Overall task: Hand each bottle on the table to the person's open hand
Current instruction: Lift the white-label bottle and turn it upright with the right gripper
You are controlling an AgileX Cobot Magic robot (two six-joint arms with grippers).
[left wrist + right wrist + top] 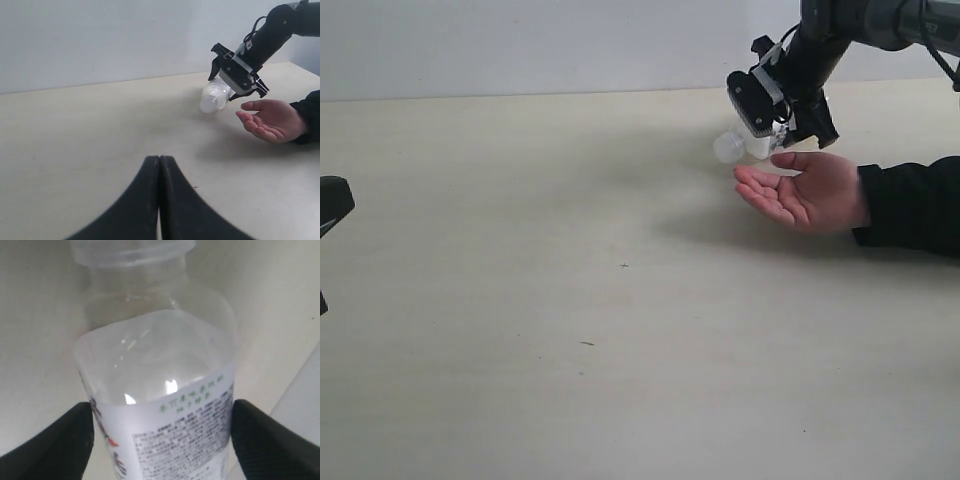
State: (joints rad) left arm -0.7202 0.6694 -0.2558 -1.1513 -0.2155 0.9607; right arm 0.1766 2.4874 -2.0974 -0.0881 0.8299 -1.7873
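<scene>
The right arm [860,20] comes in from above, and the right gripper [775,138] holds a whitish bottle [745,146] clear of the table [520,380]. The bottle lies sideways, its white cap [726,148] pointing away from the wrist. Just beneath the gripper, a little toward the wrist side, the person's open hand [805,192] is palm up. Its fingertips are near the bottle and seem not to touch it, though the gap is hard to judge from this angle. A black sleeve [915,205] runs on behind the hand. Far across the table from the gripper, a black part [332,205] shows at the picture's edge. A small dark speck [623,265] marks the tabletop between them.
</scene>
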